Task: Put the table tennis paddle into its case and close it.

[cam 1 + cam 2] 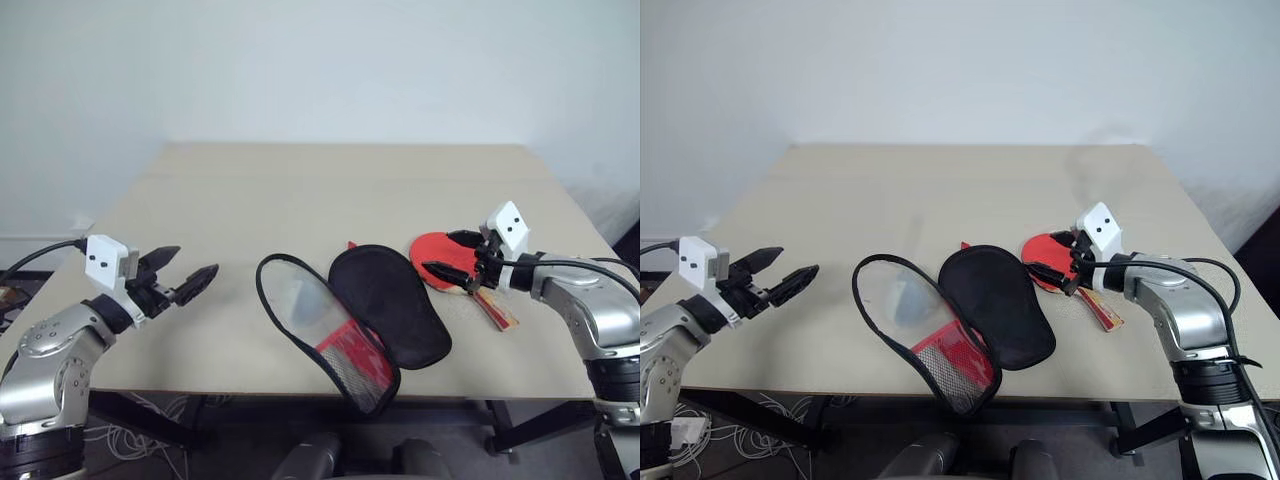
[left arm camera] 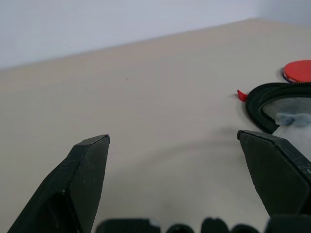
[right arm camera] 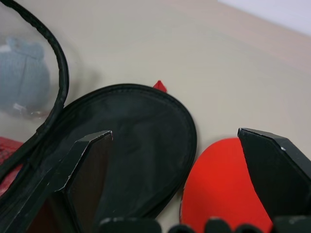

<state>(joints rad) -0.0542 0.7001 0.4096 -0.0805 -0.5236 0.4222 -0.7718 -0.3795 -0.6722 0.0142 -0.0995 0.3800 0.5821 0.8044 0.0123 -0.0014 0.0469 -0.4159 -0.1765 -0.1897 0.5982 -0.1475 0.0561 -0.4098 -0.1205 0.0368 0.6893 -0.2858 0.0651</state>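
The table tennis paddle (image 1: 438,252) lies on the table (image 1: 300,190) beside the unzipped case (image 1: 350,320) — right gripper (image 1: 452,253) spread over it, left gripper (image 1: 188,270) spread, empty.

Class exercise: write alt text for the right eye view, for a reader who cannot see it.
On a beige table, an opened case lies near the front edge, its black half beside its clear and red half. To its right lies the table tennis paddle, with the open right gripper over it. The open left gripper hovers at the table's left.
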